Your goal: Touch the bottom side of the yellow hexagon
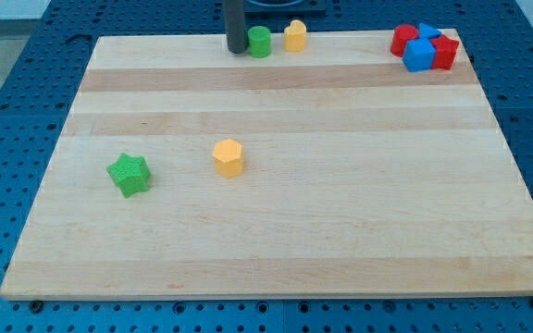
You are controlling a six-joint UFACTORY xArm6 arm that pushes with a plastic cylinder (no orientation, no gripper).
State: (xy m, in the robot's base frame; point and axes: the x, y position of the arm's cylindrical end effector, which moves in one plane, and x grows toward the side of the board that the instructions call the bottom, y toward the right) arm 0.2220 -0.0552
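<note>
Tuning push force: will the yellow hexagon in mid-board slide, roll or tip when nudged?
The yellow hexagon looks squat with a flat base, so it will probably slide, not tip. The smooth wooden board suggests low friction. An off-centre nudge from my tip may spin it.

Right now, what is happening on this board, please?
My tip stands at the top edge of the wooden board, just to the view's left of a green cylinder, with another yellow block further right. The yellow hexagon lies far below, near the middle, untouched. A green star sits to its left. Red and blue blocks cluster in the top right corner.
</note>
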